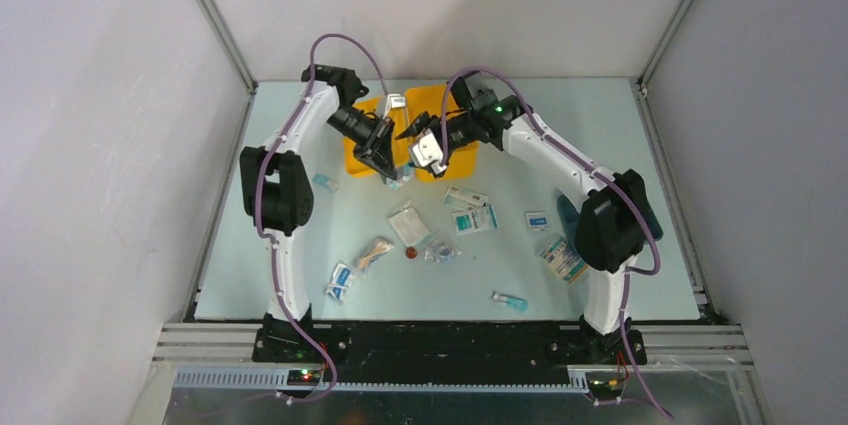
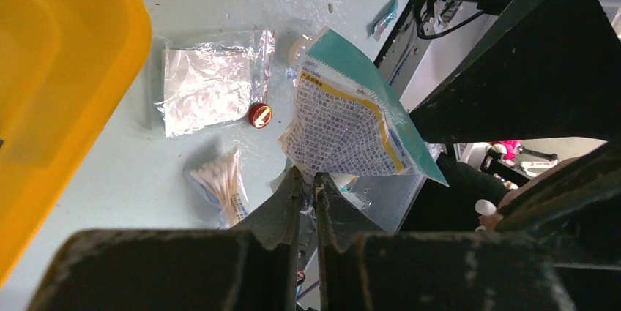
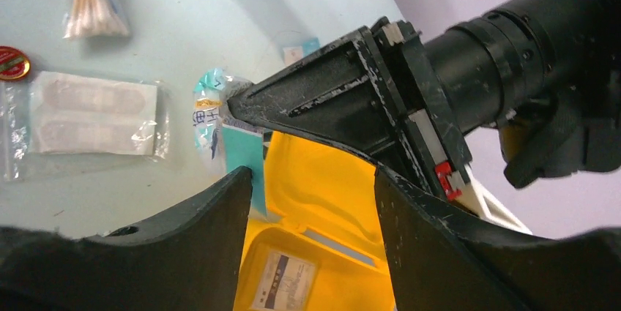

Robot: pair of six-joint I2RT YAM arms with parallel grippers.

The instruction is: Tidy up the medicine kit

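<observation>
Medicine kit (image 1: 437, 105) open, left pincer (image 2: 307, 175) pinching teal sachet (image 2: 351, 121)

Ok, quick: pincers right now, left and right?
Left pincer: closed on a teal printed sachet.
Right pincer: open, holding nothing.

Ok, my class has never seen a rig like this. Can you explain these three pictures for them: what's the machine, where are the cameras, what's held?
It is a two-armed robot at a table. One picture looks down from above; the other two come from a camera on each wrist. Beside the open yellow kit lie swabs, plasters and packets. The left gripper pinches a sachet; the right gripper is open and holds nothing.
</observation>
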